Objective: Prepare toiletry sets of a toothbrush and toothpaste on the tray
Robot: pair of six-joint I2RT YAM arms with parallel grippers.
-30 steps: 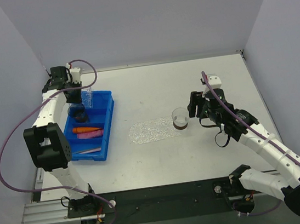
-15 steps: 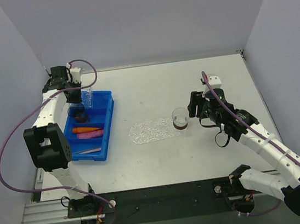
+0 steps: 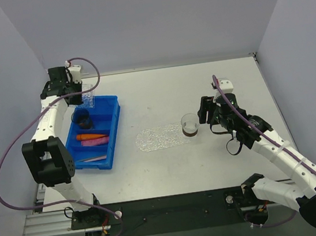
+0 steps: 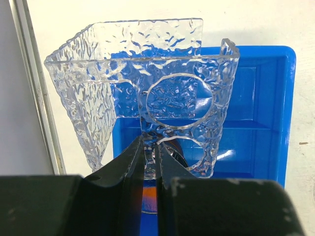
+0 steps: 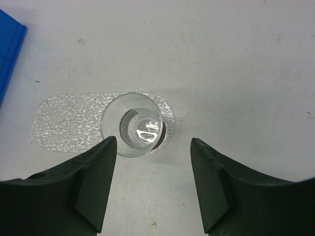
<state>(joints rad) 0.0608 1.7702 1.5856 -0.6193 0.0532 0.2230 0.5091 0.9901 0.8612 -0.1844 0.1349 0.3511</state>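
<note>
The tray (image 3: 155, 139) is a flat clear bumpy oval lying mid-table, also in the right wrist view (image 5: 69, 123). A clear cup (image 3: 190, 125) stands on its right end. My right gripper (image 3: 204, 112) hovers just right of that cup (image 5: 133, 125), open (image 5: 152, 141), touching nothing. My left gripper (image 3: 85, 98) is shut (image 4: 150, 145) on the bottom edge of a clear textured plastic holder (image 4: 172, 93) with round holes, held above the far end of the blue bin (image 3: 115, 126). In the bin lie the orange toothpaste (image 3: 86, 137), the magenta toothpaste (image 3: 96, 142) and the pink toothbrush (image 3: 93, 159).
A dark-bottomed clear cup (image 3: 83, 119) sits in the bin's second compartment from the far end, below the held holder. The table's left edge rail (image 4: 34, 98) runs close beside the bin (image 4: 266, 98). Grey walls close in the left, back and right sides.
My left gripper has lifted the clear holder up and back, away from the bin's far compartment. The right arm and the cup have not moved.
</note>
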